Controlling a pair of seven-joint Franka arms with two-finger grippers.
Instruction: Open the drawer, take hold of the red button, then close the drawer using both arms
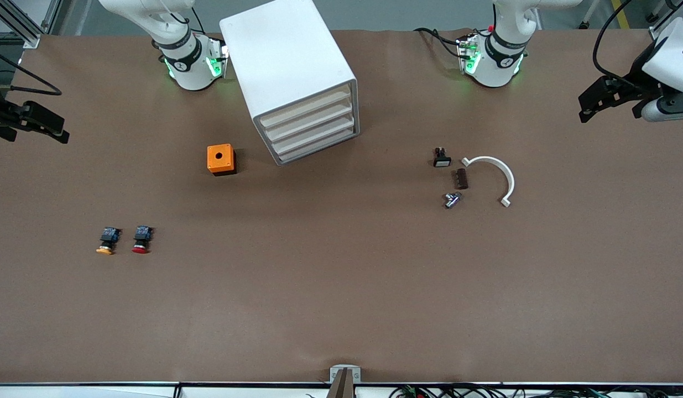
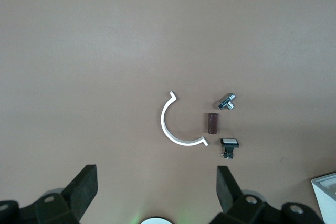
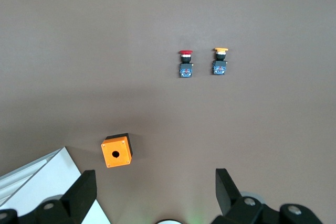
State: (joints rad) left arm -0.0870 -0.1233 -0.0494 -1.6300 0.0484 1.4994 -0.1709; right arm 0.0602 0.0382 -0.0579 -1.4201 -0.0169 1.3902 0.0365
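Nearest the front camera, toward the right arm's end of the table: red button [image 1: 141,240] lying on the brown table [image 1: 341,298], cap toward camera, just beside an orange-capped button [image 1: 107,241]. Farther: orange box [image 1: 220,159] w/ top hole, near the cabinet [image 1: 295,77]. Toward the left arm's end: metal fitting [image 1: 452,199], dark block [image 1: 461,178], white arc [image 1: 494,176], small black switch [image 1: 441,157], grouped close but apart. Cabinet stands between the arm bases; top drawer [image 1: 306,109] shut, flush w/ the three below. Right gripper [image 1: 34,122] waits over its table end, fingers wide, empty. Left gripper [image 1: 598,102] waits over its own end, likewise wide, empty.
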